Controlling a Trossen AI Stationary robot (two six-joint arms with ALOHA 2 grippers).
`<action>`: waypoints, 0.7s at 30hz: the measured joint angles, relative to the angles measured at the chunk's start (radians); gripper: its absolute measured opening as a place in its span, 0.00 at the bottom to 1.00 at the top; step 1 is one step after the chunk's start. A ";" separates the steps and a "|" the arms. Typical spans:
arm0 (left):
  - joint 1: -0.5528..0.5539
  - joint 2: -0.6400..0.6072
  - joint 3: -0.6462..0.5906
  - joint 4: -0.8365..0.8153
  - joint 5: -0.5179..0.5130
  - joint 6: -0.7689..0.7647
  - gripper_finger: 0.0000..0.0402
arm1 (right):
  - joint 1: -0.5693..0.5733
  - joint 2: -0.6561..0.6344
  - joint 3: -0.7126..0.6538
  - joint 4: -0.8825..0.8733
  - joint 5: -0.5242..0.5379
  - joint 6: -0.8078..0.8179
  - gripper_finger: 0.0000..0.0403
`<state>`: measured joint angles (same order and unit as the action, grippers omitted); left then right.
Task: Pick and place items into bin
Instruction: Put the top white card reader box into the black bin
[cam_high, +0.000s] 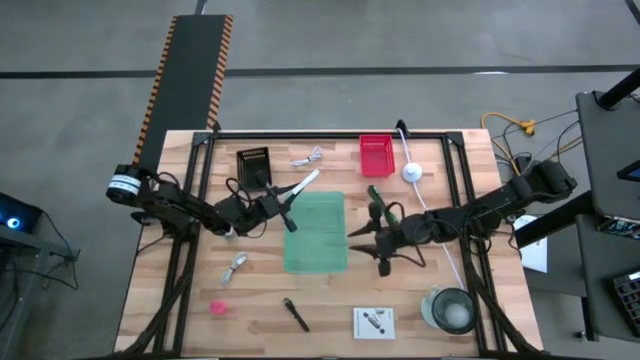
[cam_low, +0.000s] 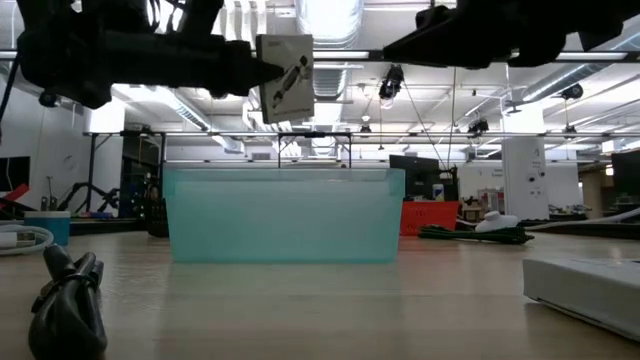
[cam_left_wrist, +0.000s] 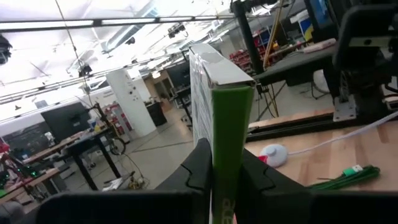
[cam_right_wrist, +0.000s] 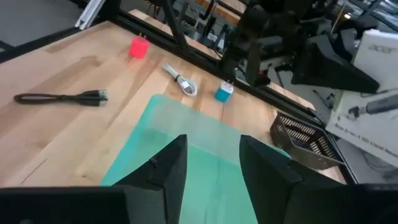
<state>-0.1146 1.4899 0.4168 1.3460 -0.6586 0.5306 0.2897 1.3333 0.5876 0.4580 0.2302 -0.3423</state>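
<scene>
Left gripper (cam_high: 283, 206) clamped on white packet (cam_high: 303, 186), held up at bin (cam_high: 315, 232) edge | right gripper (cam_right_wrist: 208, 165) fingers apart, empty, just off bin's right edge | step: carrying packet in | next: centre above bin, then let go

A light wooden desk (cam_high: 330, 300) with plank seams is seen, set on a grey concrete floor (cam_high: 400, 40) crossed by dark lines. Beyond the desk's far left corner, a black strip with orange-and-black striped edges (cam_high: 190, 70) is laid on the floor. In the low view, a large open hall is shown behind the desk: a white ceiling with ducts and bright strip lights (cam_low: 330, 20), a white pillar (cam_low: 525, 180) to the right, and dark workbenches and stands further back. A white pillar (cam_left_wrist: 127, 102) is also visible in the left wrist view.
</scene>
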 joint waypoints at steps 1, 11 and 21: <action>0.000 0.000 -0.002 -0.004 0.001 0.000 0.04 | 0.000 -0.009 -0.011 -0.002 0.000 0.004 0.31; 0.000 -0.002 -0.008 -0.031 -0.002 0.000 0.04 | 0.000 -0.193 -0.145 0.046 -0.004 0.032 0.23; 0.000 -0.005 -0.008 -0.031 -0.002 0.000 0.04 | 0.000 -0.267 -0.219 0.102 -0.003 -0.004 0.20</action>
<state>-0.1146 1.4849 0.4091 1.3149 -0.6601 0.5308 0.2897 1.0666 0.3685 0.5598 0.2271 -0.3467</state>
